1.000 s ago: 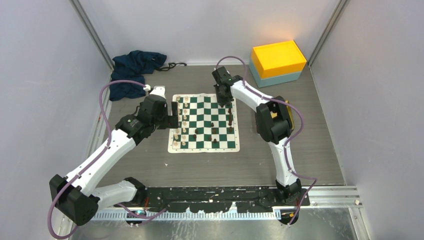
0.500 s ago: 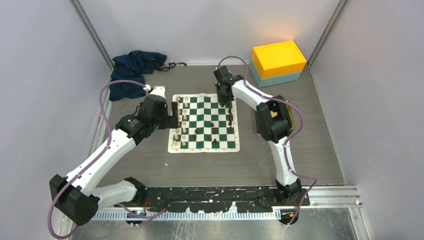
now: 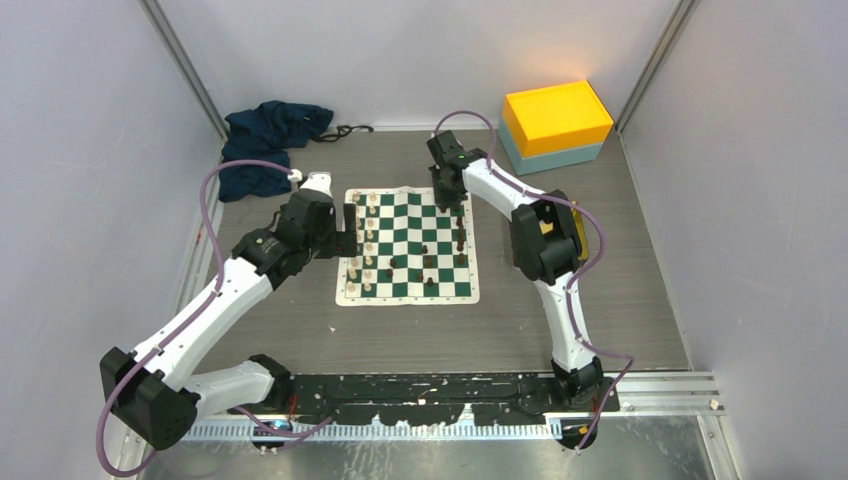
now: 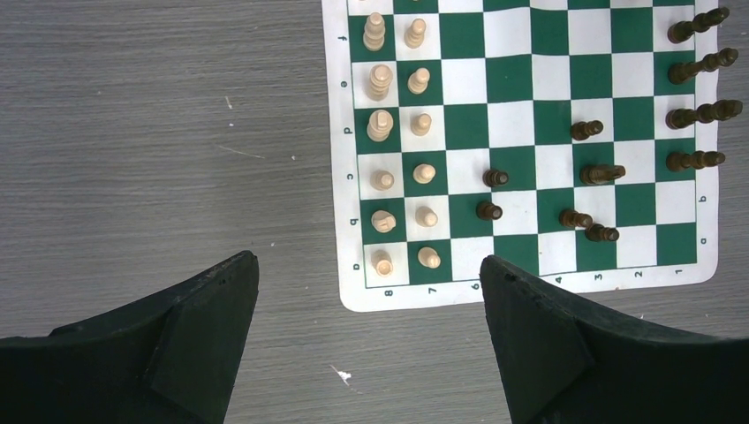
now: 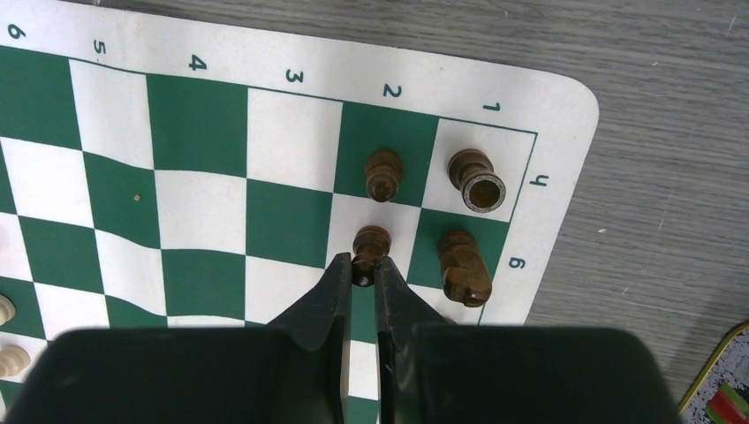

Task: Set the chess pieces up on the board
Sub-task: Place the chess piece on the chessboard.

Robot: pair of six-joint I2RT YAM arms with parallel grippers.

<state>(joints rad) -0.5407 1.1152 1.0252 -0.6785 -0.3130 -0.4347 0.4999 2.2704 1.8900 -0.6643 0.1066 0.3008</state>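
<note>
The right hand [image 5: 358, 272] is pinched together on a dark pawn [image 5: 372, 240] at the far right corner of the board [image 5: 199, 124]; the pawn juts just past the fingertips, its long axis roughly in line with them and its rounded end pointing toward the hand; whether its foot rests on the square cannot be told. Just beyond stand a second pawn [image 5: 383, 173], a rook [image 5: 477, 180] and a knight [image 5: 464, 265]. The left hand [image 4: 368, 265] hangs wide apart above the table [image 4: 159, 132] by the opposite edge, nearer the cream pieces [image 4: 380, 81]; the stray dark pieces [image 4: 495, 177] lie mid-board between both hands.
</note>
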